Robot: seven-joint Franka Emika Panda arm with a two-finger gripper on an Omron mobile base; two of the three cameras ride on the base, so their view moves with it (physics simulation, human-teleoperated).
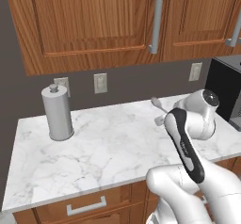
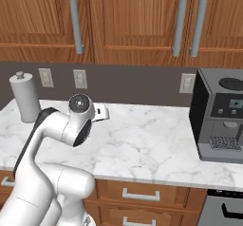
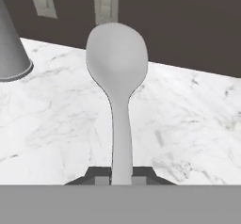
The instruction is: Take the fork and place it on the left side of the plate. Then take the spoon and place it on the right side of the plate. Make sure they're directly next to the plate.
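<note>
While the spoon point(image 3: 117, 82) stands straight up the middle of the hand view, its handle runs down into the fingers point(image 3: 121, 180) at the bottom, which are shut tight on it. Its round bowl points up toward the dark wall. Below lies the white worktop point(image 3: 188, 124). A grey paper towel holder point(image 3: 12, 49) sits at the upper left.

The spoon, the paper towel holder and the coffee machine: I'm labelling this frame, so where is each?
spoon point(image 3: 116, 53), hand view, middle of its bowl.
paper towel holder point(image 1: 57, 112), left base view, side of the roll.
coffee machine point(image 2: 222, 120), right base view, its front face.
</note>
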